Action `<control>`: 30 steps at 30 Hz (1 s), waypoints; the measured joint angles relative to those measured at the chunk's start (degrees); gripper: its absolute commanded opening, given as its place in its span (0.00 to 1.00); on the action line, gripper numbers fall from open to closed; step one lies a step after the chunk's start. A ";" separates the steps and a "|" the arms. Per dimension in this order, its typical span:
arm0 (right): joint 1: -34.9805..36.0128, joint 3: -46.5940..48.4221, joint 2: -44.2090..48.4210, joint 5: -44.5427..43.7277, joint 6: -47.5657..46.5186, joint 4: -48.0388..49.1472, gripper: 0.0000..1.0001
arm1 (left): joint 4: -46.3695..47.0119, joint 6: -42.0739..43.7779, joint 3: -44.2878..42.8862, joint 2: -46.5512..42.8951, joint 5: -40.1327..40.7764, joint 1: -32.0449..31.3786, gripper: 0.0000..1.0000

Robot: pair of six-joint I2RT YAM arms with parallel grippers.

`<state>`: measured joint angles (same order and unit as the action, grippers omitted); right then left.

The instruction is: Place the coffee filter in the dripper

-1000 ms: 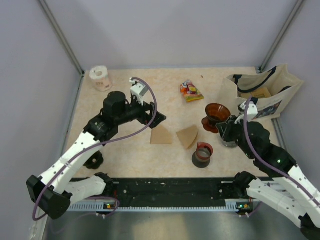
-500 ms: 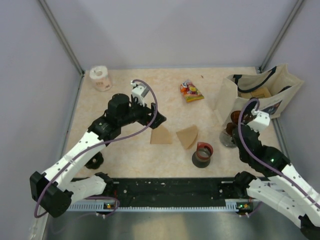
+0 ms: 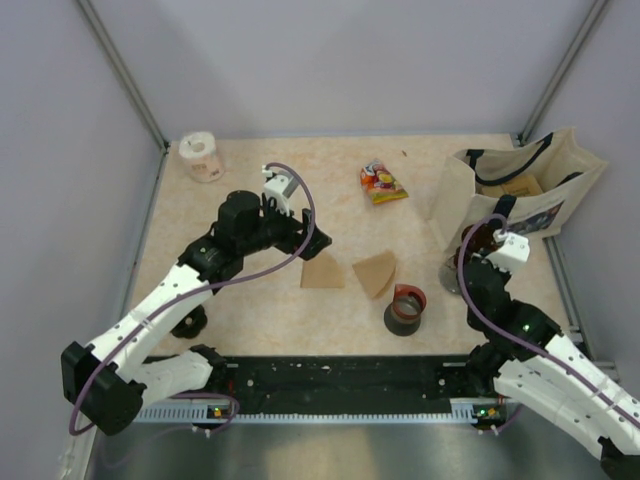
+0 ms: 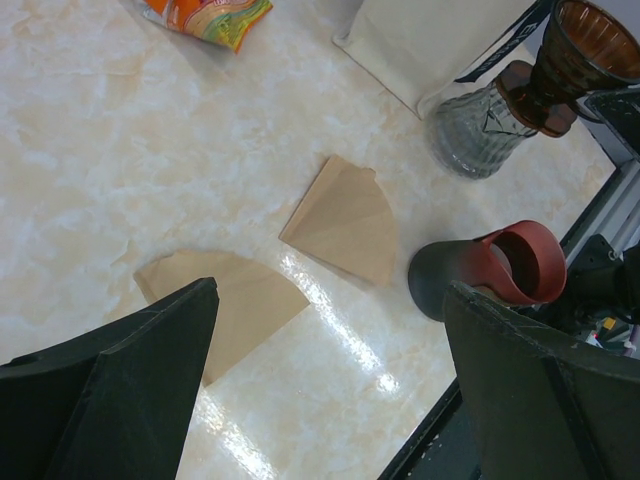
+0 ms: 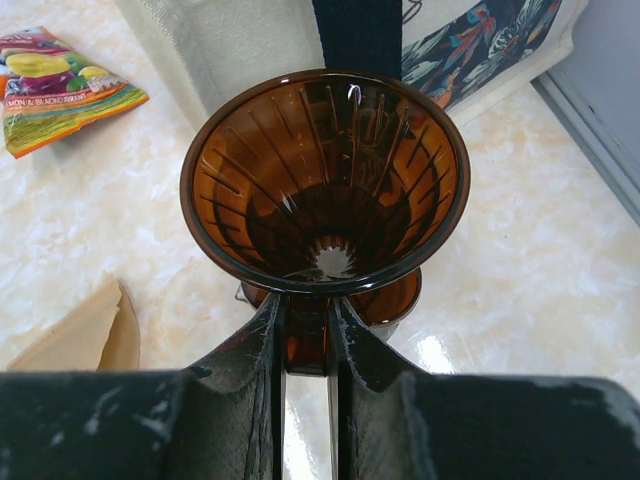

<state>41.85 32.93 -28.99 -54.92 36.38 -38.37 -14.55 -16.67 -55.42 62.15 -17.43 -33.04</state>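
The dripper (image 5: pixel 325 180), a translucent brown cone, is held by its handle in my shut right gripper (image 5: pixel 308 330). In the top view the dripper (image 3: pixel 477 240) and right gripper (image 3: pixel 482 256) are at the right, above the clear glass cup (image 3: pixel 453 277). The left wrist view shows the dripper (image 4: pixel 590 50) raised just over the glass cup (image 4: pixel 475 130). Two tan coffee filters (image 3: pixel 322 272) (image 3: pixel 375 272) lie flat mid-table; both show in the left wrist view (image 4: pixel 345 220) (image 4: pixel 235 305). My left gripper (image 3: pixel 315 240) is open and empty above the left filter.
A black cup with a red rim (image 3: pixel 405 308) lies near the front. A tote bag (image 3: pixel 520 185) stands at the back right, close behind the dripper. A snack packet (image 3: pixel 381 182) and a tape roll (image 3: pixel 201 155) lie at the back.
My right gripper has carried the dripper rightward, from left of the glass cup to above it near the tote bag. The left arm has barely moved.
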 measured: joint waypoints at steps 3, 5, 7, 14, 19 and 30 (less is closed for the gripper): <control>0.00 -1.27 0.09 -0.46 -0.55 1.81 0.01 | 0.00 -0.09 0.79 -0.02 0.37 0.00 0.99; 0.00 -2.32 0.15 -0.52 -1.07 3.15 0.02 | -0.02 -0.20 1.09 -0.02 0.42 0.00 0.99; 0.00 -3.28 0.20 -0.50 -1.81 4.28 0.03 | -0.02 -0.22 1.18 -0.02 0.44 0.00 0.99; 0.00 -4.55 0.57 0.22 -2.75 6.67 0.13 | 0.09 -0.76 1.38 -0.15 0.57 0.00 0.99; 0.00 -4.55 0.55 1.49 -2.51 7.19 0.27 | 0.42 -0.94 1.99 -0.63 0.92 0.00 0.99; 0.00 -4.39 -3.85 2.73 -0.76 5.75 0.43 | 0.39 -0.94 2.34 -0.94 2.91 0.00 0.99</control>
<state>41.85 28.53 -32.84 -52.18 35.62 -32.62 -14.15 -17.61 -53.08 61.21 -14.52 -33.04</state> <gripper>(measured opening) 0.397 0.990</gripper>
